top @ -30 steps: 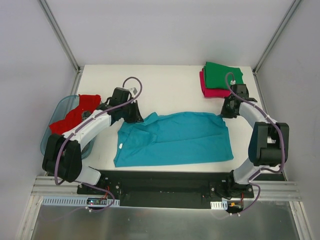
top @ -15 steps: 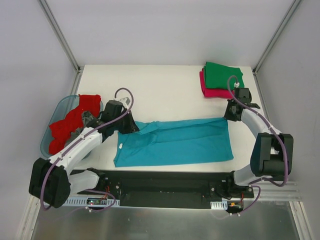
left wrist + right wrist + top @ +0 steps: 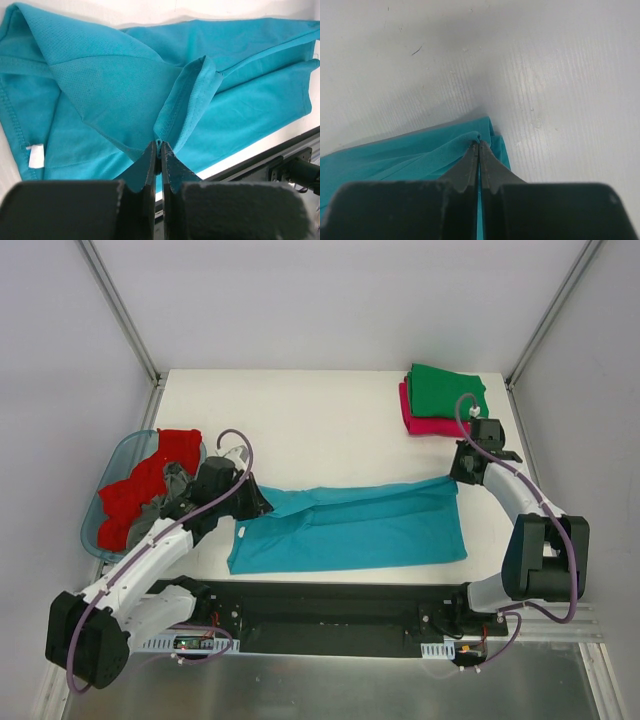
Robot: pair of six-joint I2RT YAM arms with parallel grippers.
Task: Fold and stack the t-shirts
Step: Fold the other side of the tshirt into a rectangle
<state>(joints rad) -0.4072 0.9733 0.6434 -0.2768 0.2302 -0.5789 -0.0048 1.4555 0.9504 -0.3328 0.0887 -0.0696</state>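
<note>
A teal t-shirt [image 3: 350, 525] lies spread across the near middle of the table, its far edge folded toward me. My left gripper [image 3: 262, 505] is shut on its left far edge; the left wrist view shows the cloth [image 3: 115, 95] pinched between the fingertips [image 3: 160, 146]. My right gripper [image 3: 457, 477] is shut on the shirt's far right corner [image 3: 470, 140], pinched in the right wrist view [image 3: 479, 144]. A folded green t-shirt [image 3: 446, 388] lies on a folded pink-red one [image 3: 420, 423] at the far right. A red t-shirt [image 3: 150, 480] and some grey cloth [image 3: 172, 490] sit in the basket.
A translucent blue plastic basket [image 3: 100, 518] stands at the table's left edge, beside my left arm. The white table [image 3: 320, 420] ends at a black rail in front. Grey walls and metal posts close in the sides and back.
Both grippers have drawn the teal shirt's far edge toward me, so the shirt is now a narrower band. My left arm has pulled back and to the left.
</note>
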